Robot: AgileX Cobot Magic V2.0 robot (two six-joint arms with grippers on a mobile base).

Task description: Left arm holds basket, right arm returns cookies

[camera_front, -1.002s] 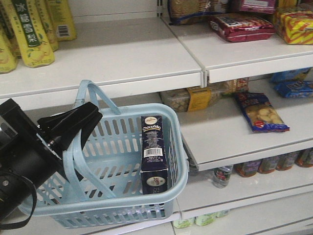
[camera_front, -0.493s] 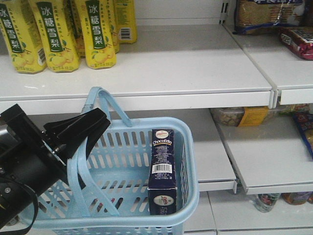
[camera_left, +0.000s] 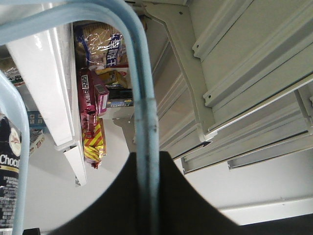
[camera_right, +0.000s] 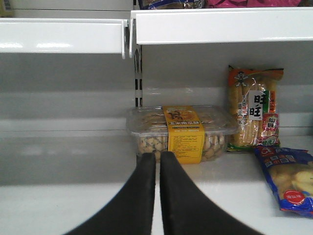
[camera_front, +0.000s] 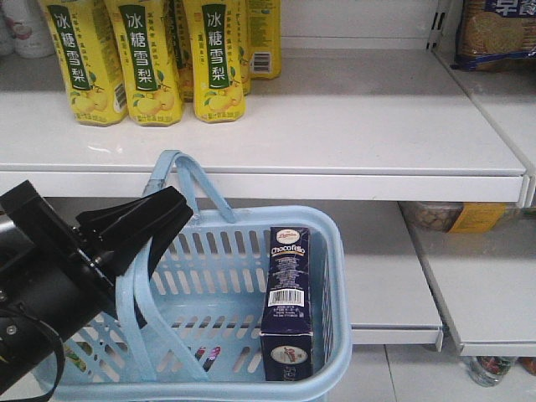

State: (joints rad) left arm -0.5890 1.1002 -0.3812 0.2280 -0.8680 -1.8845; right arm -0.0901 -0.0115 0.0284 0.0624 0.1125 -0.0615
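Cookie box (camera_front: 289,293) upright in blue basket (camera_front: 251,217)

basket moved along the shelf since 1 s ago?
Yes. The basket has moved left along the shelf: the yellow bottles, earlier up-left of it, now stand directly above it.

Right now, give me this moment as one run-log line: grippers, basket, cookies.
left gripper: shut on basket handle | right gripper: shut, empty | cookies: upright inside basket, right end, not yet picked

Bright, even store light; soft focus, faint shelf glare.
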